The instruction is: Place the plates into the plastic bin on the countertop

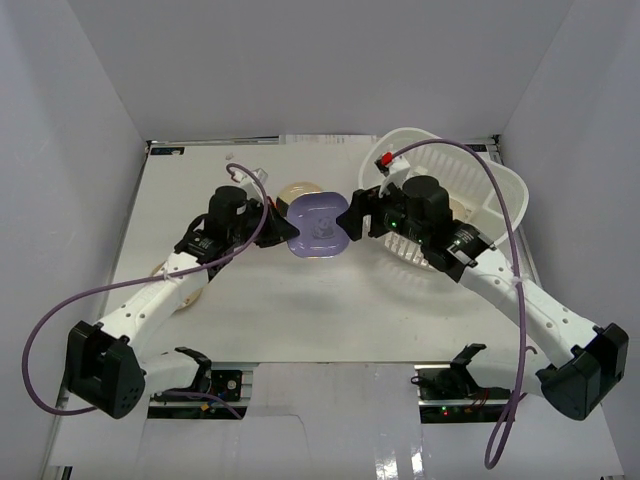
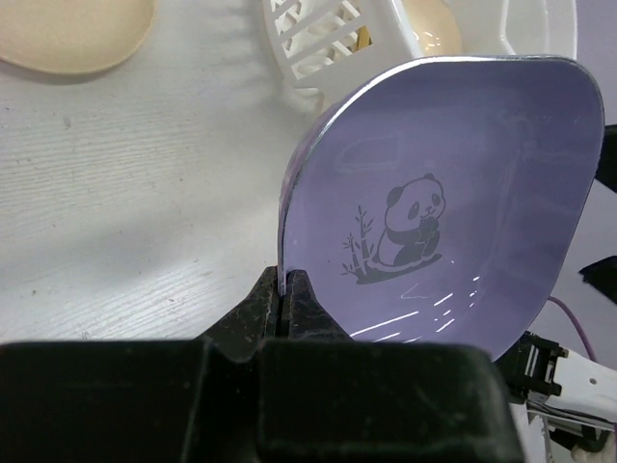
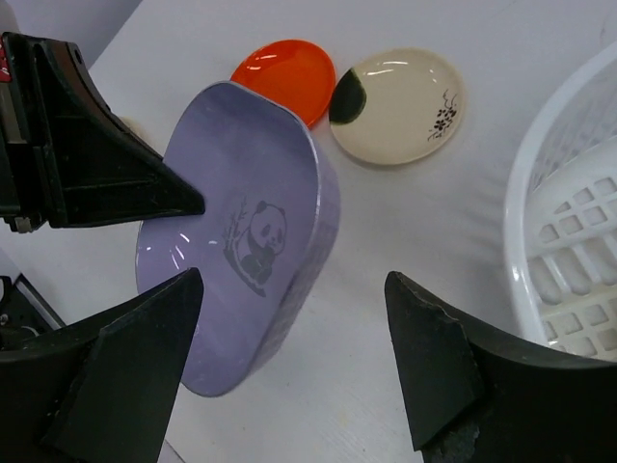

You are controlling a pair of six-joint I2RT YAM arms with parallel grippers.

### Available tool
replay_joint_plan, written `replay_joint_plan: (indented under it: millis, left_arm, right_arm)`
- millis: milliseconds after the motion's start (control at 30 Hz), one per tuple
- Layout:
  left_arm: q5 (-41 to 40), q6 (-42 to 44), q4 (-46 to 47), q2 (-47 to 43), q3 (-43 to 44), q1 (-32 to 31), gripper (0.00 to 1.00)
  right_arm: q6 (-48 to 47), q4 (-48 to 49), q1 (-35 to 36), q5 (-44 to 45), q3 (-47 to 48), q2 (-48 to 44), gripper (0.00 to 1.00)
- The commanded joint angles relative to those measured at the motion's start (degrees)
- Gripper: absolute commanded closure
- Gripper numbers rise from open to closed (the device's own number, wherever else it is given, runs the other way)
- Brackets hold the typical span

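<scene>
A lavender rounded-square plate (image 1: 318, 228) with a panda print is held on edge above the countertop (image 1: 300, 310). My left gripper (image 2: 286, 294) is shut on its lower rim (image 2: 453, 193). My right gripper (image 3: 294, 280) is open, its fingers on either side of the plate's near edge (image 3: 241, 241) without touching it. The white slotted plastic bin (image 1: 510, 180) stands at the back right, behind my right arm, and its rim shows in the right wrist view (image 3: 569, 222). A beige plate (image 2: 429, 29) lies inside it.
A red plate (image 3: 284, 72) and a cream plate with a flower mark (image 3: 395, 106) lie on the countertop beyond the lavender plate. A beige plate (image 1: 165, 272) lies partly under my left arm. White walls enclose the tabletop.
</scene>
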Motion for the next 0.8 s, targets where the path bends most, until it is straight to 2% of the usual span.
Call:
replay_joint_plan:
  millis: [0, 67, 133, 167, 200, 267, 300, 333, 400, 433, 500, 600, 633, 767]
  left_arm:
    - [-6.75, 0.91, 0.23, -0.68, 3.03, -3.21, 1.00]
    - [-9.66, 1.00, -0.04, -1.03, 3.12, -4.44, 1.00]
    - [-11.50, 1.18, -0.13, -1.30, 3.04, -4.89, 1.00]
    - [-13.08, 1.18, -0.21, -1.38, 2.86, -5.15, 1.00]
    - [-13.44, 1.01, -0.13, -1.91, 2.68, -5.24, 1.00]
    - [-14.06, 0.92, 0.05, -2.26, 2.42, -5.42, 0.93]
    - [-14.15, 1.00, 0.14, -2.44, 2.33, -5.50, 0.83]
    - [-14.06, 1.09, 0.40, -3.05, 2.24, -5.59, 0.75]
    - [-13.71, 2.32, 0.57, -3.67, 1.98, -5.59, 0.57]
    - [-14.14, 3.28, -0.12, -4.19, 2.15, -5.51, 0.45]
    - [-16.07, 4.43, -0.92, -5.07, 2.68, -5.59, 0.43]
    - [-15.91, 6.09, -1.53, -7.44, 2.95, -5.51, 0.26]
    - [-16.17, 6.54, -1.88, -8.32, 2.77, -5.51, 0.17]
    - [-17.31, 9.08, -4.60, -15.16, 1.54, -5.59, 0.13]
  right_arm:
    - [-0.41, -2.19, 2.17, 6.24, 3.88, 1.48, 0.19]
    - [-0.41, -3.08, 2.70, 9.15, 3.44, 2.18, 0.24]
    - [0.29, -2.99, 3.05, 9.95, 2.92, 2.45, 0.36]
    - [0.47, -3.43, 3.14, 11.08, 2.83, 2.62, 0.44]
    - [0.56, -4.04, 3.32, 11.70, 3.35, 3.06, 0.61]
    - [0.82, -4.84, 3.49, 12.94, 3.70, 3.85, 0.74]
    - [0.91, -4.75, 3.41, 13.29, 3.88, 4.03, 0.87]
    - [1.08, -4.75, 3.49, 13.73, 3.88, 4.21, 0.92]
    - [1.26, -3.27, 3.41, 14.87, 3.88, 4.12, 0.92]
    - [1.26, -2.91, 3.41, 16.88, 4.23, 4.38, 0.92]
    - [1.70, -2.91, 2.27, 17.07, 5.46, 5.08, 0.92]
    - [1.61, -3.08, 0.34, 17.68, 8.27, 5.88, 0.92]
    - [1.52, -2.99, -0.71, 18.90, 9.23, 5.53, 0.92]
    - [1.00, -3.17, -9.75, 18.57, 9.77, 3.69, 0.92]
